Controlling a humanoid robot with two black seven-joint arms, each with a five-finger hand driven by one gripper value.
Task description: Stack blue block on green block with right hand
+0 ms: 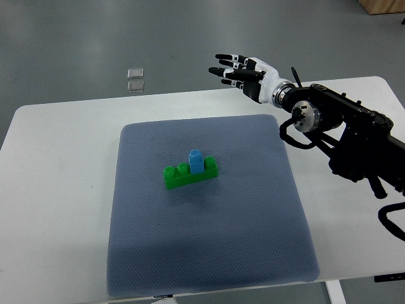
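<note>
A small blue block [197, 161] stands upright on top of the long green block [188, 173], near its right end. Both sit around the middle of the blue-grey mat [209, 253]. My right hand [235, 71] is raised beyond the mat's far right corner, well away from the blocks. Its fingers are stretched out flat and hold nothing. The black right arm [354, 133] comes in from the right edge over the table. The left arm does not show.
The mat lies on a white table [57, 190]. Two small clear squares [135, 79] lie on the grey floor beyond the table's far edge. A wooden piece shows at the top right corner.
</note>
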